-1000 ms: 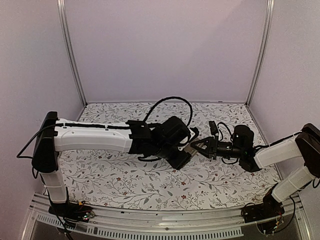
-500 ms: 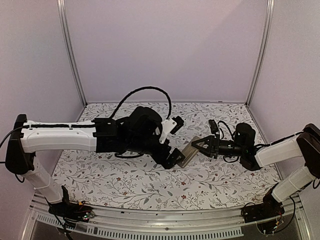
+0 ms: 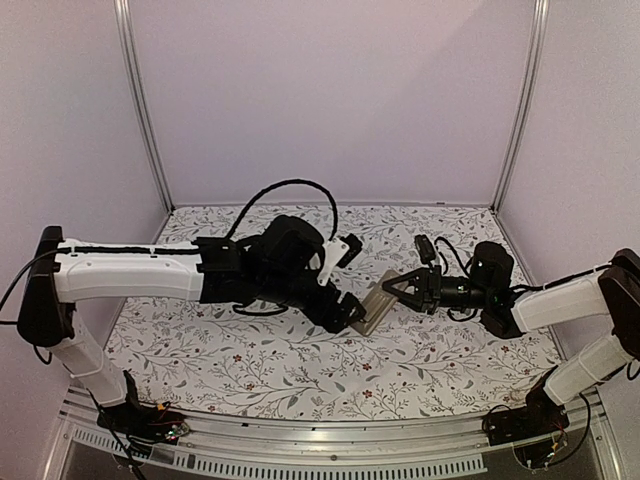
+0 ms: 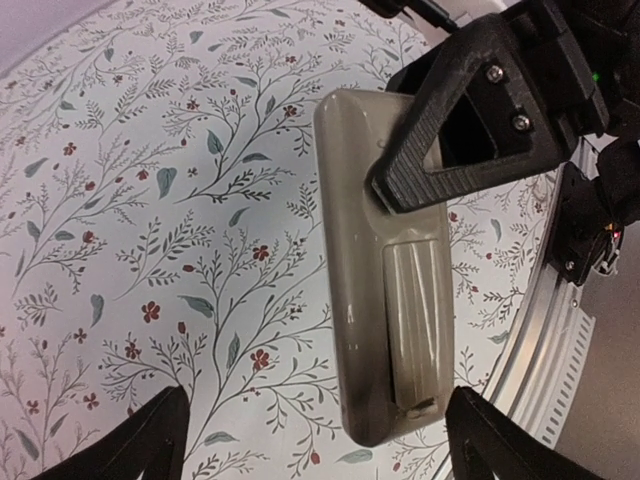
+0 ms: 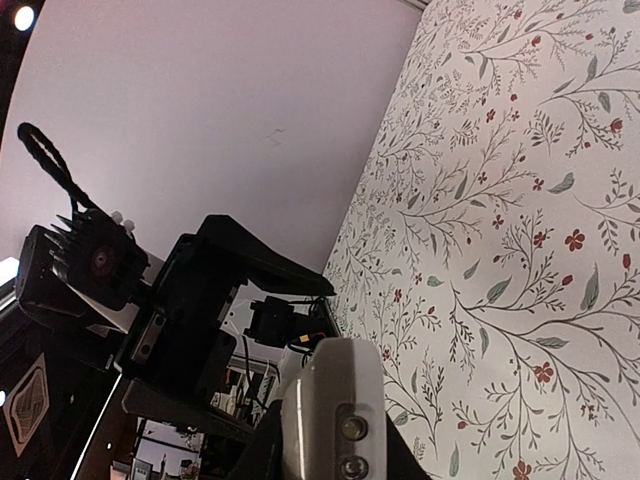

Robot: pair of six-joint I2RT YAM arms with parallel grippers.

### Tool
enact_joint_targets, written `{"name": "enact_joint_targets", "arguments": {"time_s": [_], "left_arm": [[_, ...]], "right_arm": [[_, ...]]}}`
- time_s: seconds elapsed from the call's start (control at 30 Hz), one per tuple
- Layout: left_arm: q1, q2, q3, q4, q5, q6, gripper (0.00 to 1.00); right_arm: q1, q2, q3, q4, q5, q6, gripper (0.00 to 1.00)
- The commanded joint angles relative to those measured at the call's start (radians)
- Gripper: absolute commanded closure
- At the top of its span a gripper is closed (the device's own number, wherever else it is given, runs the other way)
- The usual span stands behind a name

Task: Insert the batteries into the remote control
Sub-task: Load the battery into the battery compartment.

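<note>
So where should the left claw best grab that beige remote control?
Probably the free end of the remote control, since the right claw clamps the other. Pinch across the narrow width, on its long straight edges, coming from the back face, where the open left claw straddles it.

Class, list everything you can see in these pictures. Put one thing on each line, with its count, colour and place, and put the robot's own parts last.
remote control: one, grey-beige back, white front, held above the table at centre
table: one, white cover with a leaf-and-flower print, under everything
posts: two, silver, back corners
rail: one, silver, near edge
cable: one loop, black, above the left arm
left arm: one, white and black, left side
right arm: one, white and black, right side
left gripper: one, black, open around the remote's end
right gripper: one, black, shut on the remote
</note>
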Motion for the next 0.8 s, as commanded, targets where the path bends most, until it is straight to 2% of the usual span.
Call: {"name": "enact_joint_targets", "arguments": {"time_s": [0.0, 0.37, 0.77], "left_arm": [[0.008, 0.022, 0.029, 0.013, 0.01, -0.013, 0.1], [0.007, 0.07, 0.05, -0.017, 0.009, -0.005, 0.12], [0.007, 0.131, 0.044, -0.078, -0.058, -0.002, 0.25]], "right_arm": [[-0.002, -0.017, 0.022, 0.028, -0.023, 0.008, 1.0], [0.004, -0.012, 0.031, 0.035, -0.024, 0.011, 1.0], [0.005, -0.021, 0.026, 0.168, -0.055, 0.085, 1.0]]}}
